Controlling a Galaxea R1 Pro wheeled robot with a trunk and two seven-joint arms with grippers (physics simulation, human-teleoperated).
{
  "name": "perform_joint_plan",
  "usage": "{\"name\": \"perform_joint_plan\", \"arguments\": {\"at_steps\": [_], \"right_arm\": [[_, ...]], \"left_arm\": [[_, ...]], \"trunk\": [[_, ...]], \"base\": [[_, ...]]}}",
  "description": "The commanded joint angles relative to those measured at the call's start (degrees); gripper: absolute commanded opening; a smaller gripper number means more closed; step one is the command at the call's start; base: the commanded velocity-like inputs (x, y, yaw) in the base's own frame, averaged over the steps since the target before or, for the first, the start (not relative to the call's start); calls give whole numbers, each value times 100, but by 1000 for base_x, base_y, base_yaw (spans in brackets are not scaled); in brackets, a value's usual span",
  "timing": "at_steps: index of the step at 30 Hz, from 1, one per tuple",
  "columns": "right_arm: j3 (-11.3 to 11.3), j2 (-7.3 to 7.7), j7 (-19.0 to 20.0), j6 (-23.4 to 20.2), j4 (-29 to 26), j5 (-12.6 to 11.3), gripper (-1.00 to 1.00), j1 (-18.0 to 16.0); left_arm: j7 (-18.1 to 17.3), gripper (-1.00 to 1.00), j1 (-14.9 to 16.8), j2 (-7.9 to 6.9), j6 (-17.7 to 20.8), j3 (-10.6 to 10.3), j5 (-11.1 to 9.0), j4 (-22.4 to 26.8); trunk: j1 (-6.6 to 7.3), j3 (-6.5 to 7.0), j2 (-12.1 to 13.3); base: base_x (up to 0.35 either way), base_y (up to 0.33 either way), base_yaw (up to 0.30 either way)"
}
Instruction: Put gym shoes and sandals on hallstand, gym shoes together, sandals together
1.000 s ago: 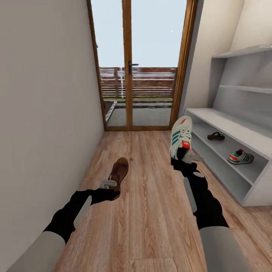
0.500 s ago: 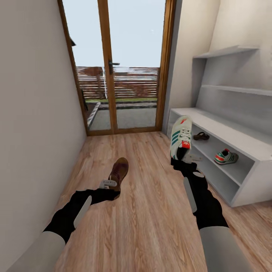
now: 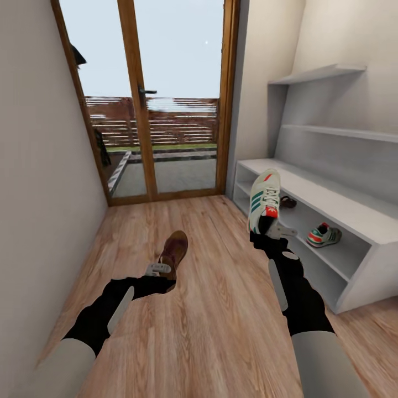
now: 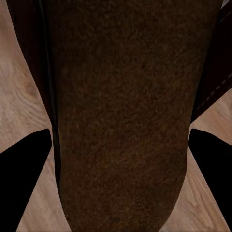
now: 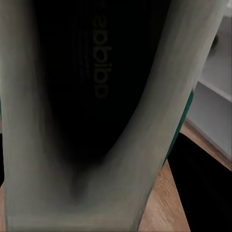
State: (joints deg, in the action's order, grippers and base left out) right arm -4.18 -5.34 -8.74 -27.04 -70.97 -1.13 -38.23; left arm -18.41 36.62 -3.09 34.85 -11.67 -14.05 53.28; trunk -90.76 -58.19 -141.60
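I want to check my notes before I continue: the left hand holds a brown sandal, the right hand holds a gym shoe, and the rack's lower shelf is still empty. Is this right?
Not quite. The head view shows the hallstand's lower shelf already holding a gym shoe and a sandal. The rest stands: the left hand holds a brown sandal, the right hand a gym shoe.

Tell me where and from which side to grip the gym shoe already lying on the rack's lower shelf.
Grip the gym shoe across its collar, at the ankle opening, coming in from the corridor side through the open front of the shoe rack. It sits upright on its sole, and the bench top above likely blocks a descent from overhead. Both pincers are full now, so one load must go first.
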Motion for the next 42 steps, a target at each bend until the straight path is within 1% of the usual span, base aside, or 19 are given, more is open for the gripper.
{"name": "perform_joint_plan", "arguments": {"at_steps": [1, 19, 26, 42], "right_arm": [[-3, -4, -23, -29, -7, -10, -100, -3], [-3, -2, -23, -30, -7, -10, -100, -5], [-3, -2, -23, -30, -6, -10, -100, -4], [-3, -2, -23, -30, -5, -10, -100, -2]], "left_arm": [[4, -100, 3, -5, 30, -10, -36, 7], [4, -100, 3, -6, 30, -10, -36, 7], [4, -100, 3, -7, 30, -10, -36, 7], [4, -100, 3, -7, 30, -10, -36, 7]], "trunk": [[-2, -6, -2], [-2, -6, -2], [-2, -6, -2], [-2, -6, -2]], "base": [[346, 0, -3], [346, 1, 0], [346, 79, -11], [330, 150, -223]]}}
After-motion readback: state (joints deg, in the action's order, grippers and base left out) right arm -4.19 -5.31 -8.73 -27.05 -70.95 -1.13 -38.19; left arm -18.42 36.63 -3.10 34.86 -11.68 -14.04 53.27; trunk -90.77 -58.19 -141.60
